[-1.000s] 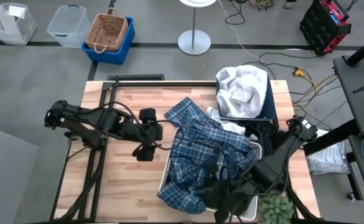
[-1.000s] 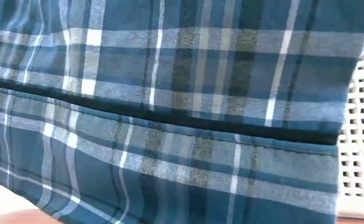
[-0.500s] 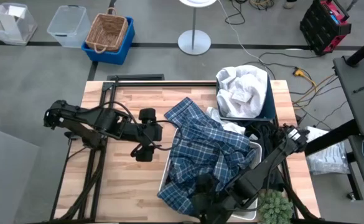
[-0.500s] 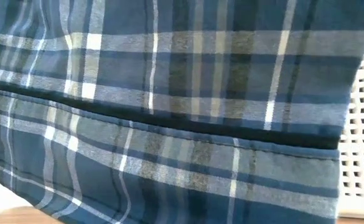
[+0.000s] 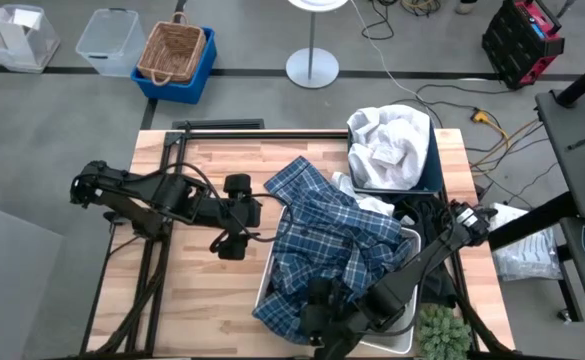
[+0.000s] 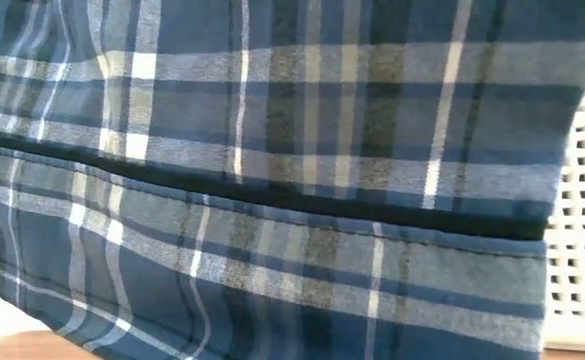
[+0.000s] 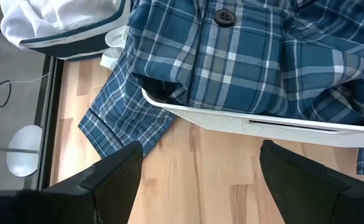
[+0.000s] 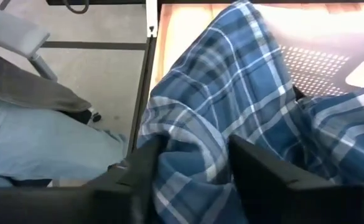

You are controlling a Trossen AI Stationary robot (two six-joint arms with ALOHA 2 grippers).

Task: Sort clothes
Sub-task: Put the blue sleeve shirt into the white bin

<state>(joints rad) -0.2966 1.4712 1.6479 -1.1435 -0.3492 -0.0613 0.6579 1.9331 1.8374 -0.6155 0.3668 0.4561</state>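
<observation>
Draped across the white bin (image 5: 264,285) at the near side of the table (image 5: 202,290): the plaid shirt (image 5: 337,235), one sleeve trailing out onto the wood toward the middle. Probably too sprawled to lift in one go, hence the low approach at its near hem.

Down at that near edge, buried in the folds: the right gripper (image 5: 317,318), with plaid cloth bunched right in front of its camera. Cannot tell whether clamped on the shirt or merely pushed into it.

Parked well above the bare wood just beside the trailing sleeve: the left gripper (image 5: 240,215), spread wide and empty, facing the bin's long side. Likely waiting for a free edge to take.

At the far right corner: the navy bin (image 5: 437,170), already heaped with white clothes (image 5: 387,135); more white cloth peeking from under the shirt between the two bins.

In the way: the shirt itself, covering whatever else sits in the white bin, and a small plant (image 5: 440,335) close by the right arm.
</observation>
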